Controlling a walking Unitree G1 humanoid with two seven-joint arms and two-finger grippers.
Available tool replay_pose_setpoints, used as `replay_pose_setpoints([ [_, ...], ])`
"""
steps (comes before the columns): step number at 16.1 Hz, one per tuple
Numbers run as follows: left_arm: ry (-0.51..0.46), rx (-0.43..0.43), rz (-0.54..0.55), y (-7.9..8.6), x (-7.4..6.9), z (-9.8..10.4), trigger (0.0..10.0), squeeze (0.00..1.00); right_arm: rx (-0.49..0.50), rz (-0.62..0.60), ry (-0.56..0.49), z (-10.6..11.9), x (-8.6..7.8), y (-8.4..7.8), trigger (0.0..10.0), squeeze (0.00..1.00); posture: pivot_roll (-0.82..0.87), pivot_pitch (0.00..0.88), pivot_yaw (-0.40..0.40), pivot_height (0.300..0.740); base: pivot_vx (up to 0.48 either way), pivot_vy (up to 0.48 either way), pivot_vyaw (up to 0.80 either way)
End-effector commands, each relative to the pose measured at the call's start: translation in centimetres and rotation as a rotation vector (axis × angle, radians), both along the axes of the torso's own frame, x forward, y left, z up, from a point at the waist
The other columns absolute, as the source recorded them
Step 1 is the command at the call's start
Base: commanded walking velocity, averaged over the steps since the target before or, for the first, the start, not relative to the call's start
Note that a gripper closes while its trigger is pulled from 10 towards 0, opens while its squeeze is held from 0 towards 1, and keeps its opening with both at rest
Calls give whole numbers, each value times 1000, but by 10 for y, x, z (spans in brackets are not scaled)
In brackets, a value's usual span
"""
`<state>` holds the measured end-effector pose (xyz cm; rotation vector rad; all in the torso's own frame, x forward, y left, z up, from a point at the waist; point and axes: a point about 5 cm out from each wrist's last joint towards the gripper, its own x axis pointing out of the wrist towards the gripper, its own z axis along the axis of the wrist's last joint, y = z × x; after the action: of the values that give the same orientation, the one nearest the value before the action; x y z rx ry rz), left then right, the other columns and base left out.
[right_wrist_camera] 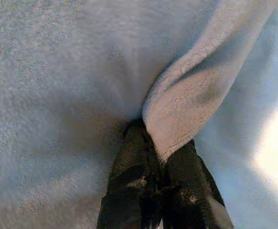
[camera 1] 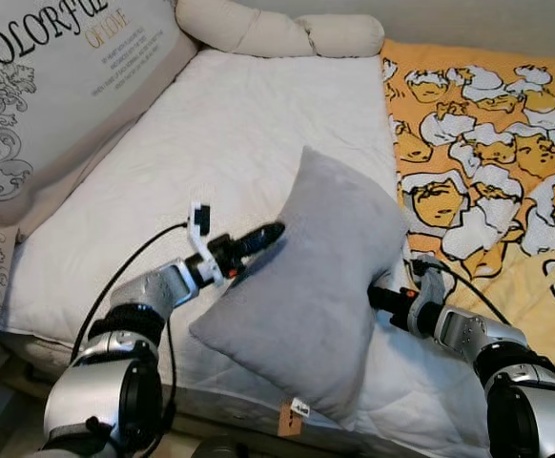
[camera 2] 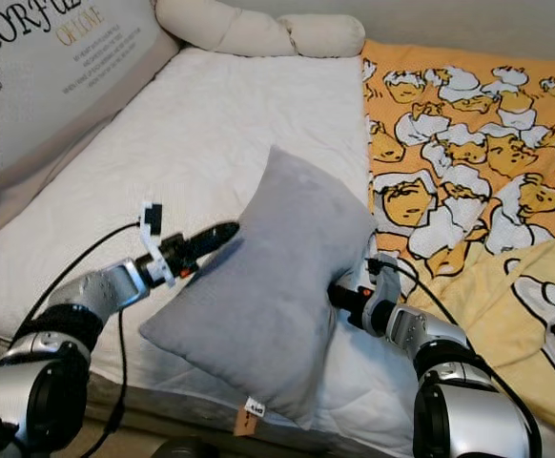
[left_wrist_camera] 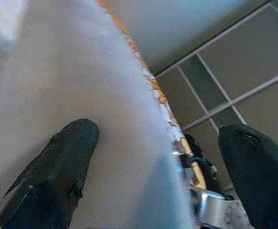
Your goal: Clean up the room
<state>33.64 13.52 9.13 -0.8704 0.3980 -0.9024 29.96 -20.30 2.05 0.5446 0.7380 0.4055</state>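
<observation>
A grey pillow (camera 1: 311, 286) lies over the near edge of a bed (camera 1: 230, 124). It is tilted, with its top corner leaning toward the far side. A small tag (camera 1: 299, 408) hangs from its low edge.

The pillow is between 2 claws. The left claw (camera 1: 266, 239) is at the pillow's left edge, and its 2 black fingers (left_wrist_camera: 67, 157) are spread wide, with no cloth held between them. One finger is seen pressed on the grey cloth in the left wrist view. The right claw (right_wrist_camera: 160, 157) is at the pillow's right edge. Its fingers are pinched tight on a fold of the soft grey cloth (this is seen up close in the right wrist view).

The bed is covered with a white quilt. An orange blanket (camera 1: 487, 143) with cartoon faces lies on the right side of the bed, just beside the pillow. A long cream bolster (camera 1: 277, 33) lies along the far end of the bed. A big cushion with letters and swirls (camera 1: 58, 86) leans at the left side of the bed, well apart from the grey pillow. A black cable (camera 1: 125, 272) runs along the left arm.
</observation>
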Motion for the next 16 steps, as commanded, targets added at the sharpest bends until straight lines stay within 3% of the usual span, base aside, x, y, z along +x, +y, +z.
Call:
replay_pose_setpoints([
  [1,-5,-18,-23,-2,1,4,10000,1000,4,11,-25,5,5,3,0,0,-19,0,57,740,0,0,0],
  [3,-16,100,-192,-11,-13,-7,10000,1000,9,32,-47,11,9,4,0,0,-19,0,56,740,0,0,0],
  [4,-20,137,-219,-12,-16,-10,10000,1000,11,36,-53,12,10,4,0,0,-19,0,56,740,0,0,0],
  [5,-28,291,-289,-13,-23,-24,10000,1000,24,48,-78,18,14,6,0,0,-11,0,51,740,0,0,0],
  [6,-35,419,-293,-11,-25,-34,10000,1000,35,55,-97,23,18,9,0,0,-8,0,52,740,0,0,0],
  [8,-45,478,-139,-1,-15,-34,10000,1000,29,64,-102,24,20,11,0,0,-8,0,52,740,0,0,0],
  [10,-12,408,75,18,0,-20,10000,1000,3,81,-90,20,17,11,0,0,-4,0,48,740,0,0,0],
  [14,-4,468,19,21,-4,-26,10000,1000,15,103,-89,19,15,11,0,0,-8,0,48,740,0,0,0],
  [16,5,573,227,28,4,-30,10000,1000,26,129,-98,20,14,10,0,0,-14,0,49,740,0,0,0],
])
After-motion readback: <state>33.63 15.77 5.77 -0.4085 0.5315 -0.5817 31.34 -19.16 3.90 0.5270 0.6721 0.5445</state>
